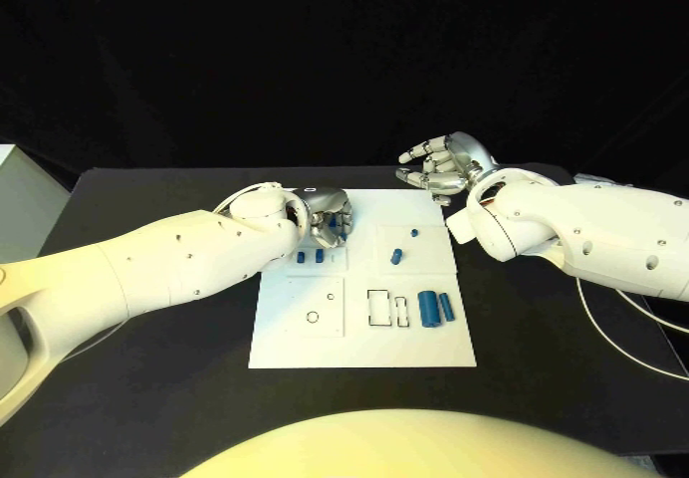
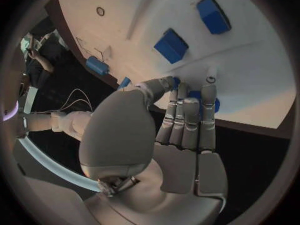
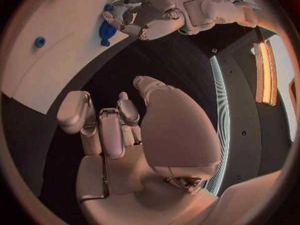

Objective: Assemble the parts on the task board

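Note:
The white task board [image 1: 295,339] [image 2: 250,70] [image 3: 50,60] lies mid-table. My left hand [image 1: 328,214] [image 2: 187,115] [image 3: 153,12] hovers low over its far left corner, thumb and fingertips [image 2: 190,102] part open around a small blue part [image 1: 329,227] [image 2: 216,105] [image 3: 106,31]. Two short blue parts [image 1: 311,256] stand just nearer. Two blue blocks [image 1: 415,233] [image 1: 396,257] [image 2: 170,45] sit on the far right section. Two blue cylinders [image 1: 438,307] lie at the right. My right hand [image 1: 452,164] [image 3: 119,130] floats beyond the far right corner, fingers loosely bent, holding nothing.
Two narrow rectangular slots [image 1: 389,308] lie beside the cylinders, and a ring-shaped hole [image 1: 312,317] marks the near left section. A white box [image 1: 15,199] stands at the table's left edge. Black table [image 1: 143,388] surrounds the board.

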